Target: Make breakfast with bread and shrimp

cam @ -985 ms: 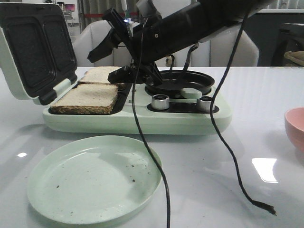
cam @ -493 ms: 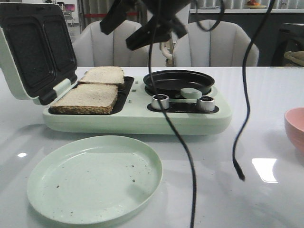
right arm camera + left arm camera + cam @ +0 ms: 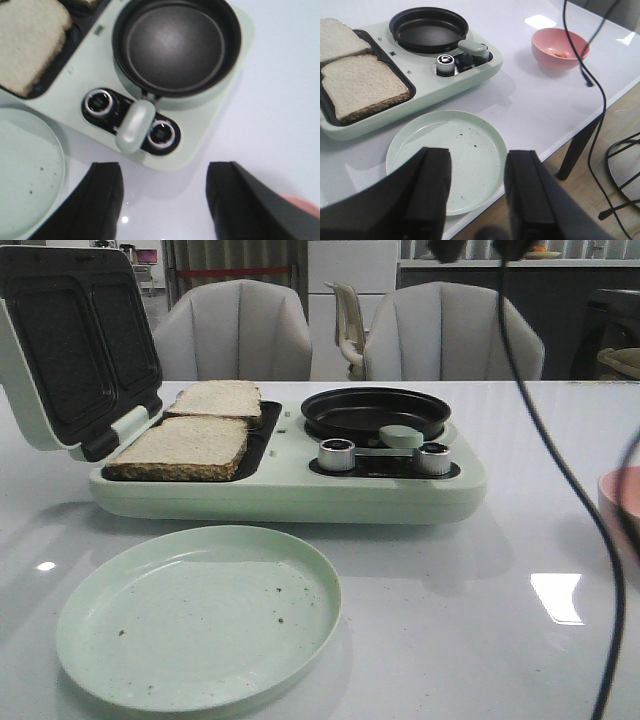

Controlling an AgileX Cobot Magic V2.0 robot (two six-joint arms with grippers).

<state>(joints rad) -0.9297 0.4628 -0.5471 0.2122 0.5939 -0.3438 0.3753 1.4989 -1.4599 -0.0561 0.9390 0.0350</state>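
Two slices of bread lie side by side in the open sandwich maker [image 3: 300, 495], the near slice [image 3: 185, 445] in front of the far slice [image 3: 218, 398]. A few small orange bits, the shrimp [image 3: 560, 52], show inside the pink bowl [image 3: 547, 42]. My left gripper [image 3: 479, 157] is open and empty, high above the near rim of the green plate [image 3: 470, 145]. My right gripper [image 3: 165, 172] is open and empty too, over bare table just in front of the appliance's knobs [image 3: 101, 102]. Only the tips of my right gripper show in the front view, at its top edge.
The maker's lid [image 3: 70, 340] stands open at the left. An empty black pan [image 3: 375, 412] with a pale green handle knob [image 3: 400, 435] sits on the maker's right half. A black cable [image 3: 560, 470] hangs down at the right. Chairs stand behind the table.
The arm that reached over the sandwich maker has lifted up and to the right, almost out of the front view. Its hanging cable has swung to the right. The bread has not moved.
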